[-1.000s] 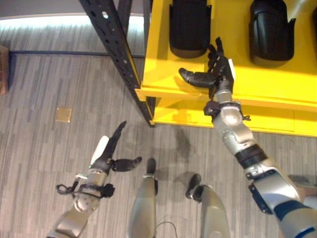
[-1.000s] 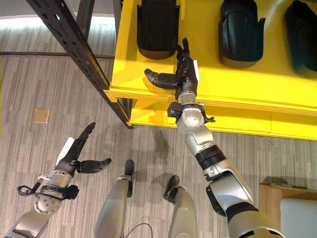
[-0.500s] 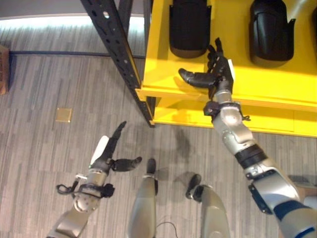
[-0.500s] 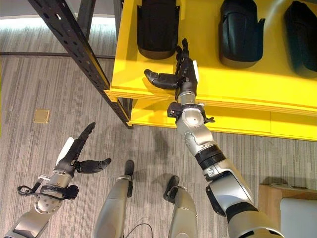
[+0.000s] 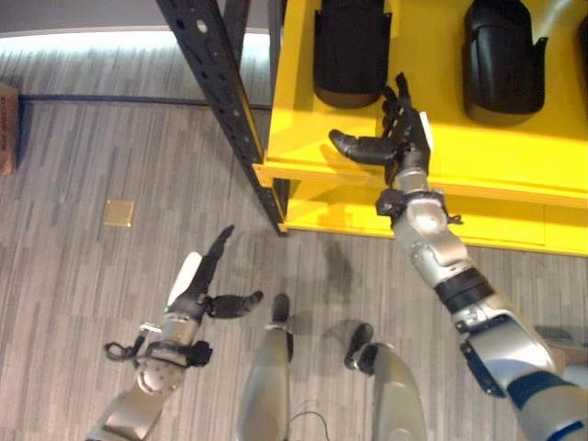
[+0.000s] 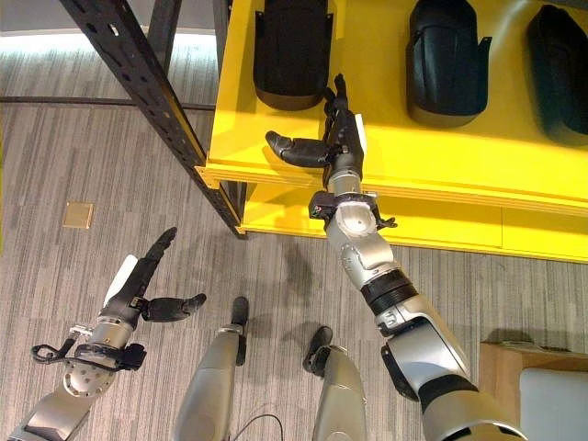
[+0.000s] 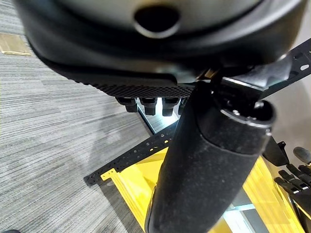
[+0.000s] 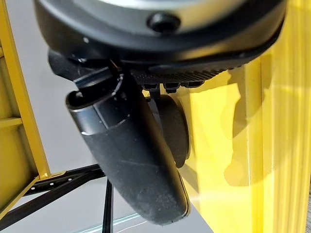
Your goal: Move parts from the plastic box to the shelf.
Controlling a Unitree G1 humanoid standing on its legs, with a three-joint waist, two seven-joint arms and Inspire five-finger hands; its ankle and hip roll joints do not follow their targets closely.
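Note:
Three black moulded parts lie on the yellow shelf (image 5: 514, 156): one at the left (image 5: 351, 50), one in the middle (image 5: 503, 55) and one at the right (image 6: 560, 55). My right hand (image 5: 404, 138) hovers over the shelf's front strip, just before the left part. It is open, with straight fingers and the thumb spread to the left, and holds nothing. Its wrist view shows the thumb (image 8: 131, 160) and that part (image 8: 174, 131) past the fingers. My left hand (image 5: 197, 294) hangs low over the floor, open and empty.
A black perforated upright (image 5: 220, 101) of the rack slants down to the shelf's left corner. A small brass plate (image 5: 118, 212) is set in the grey plank floor. A brown box edge (image 6: 528, 354) shows at the lower right.
The view has shifted a little. Both hands keep their places and stay open.

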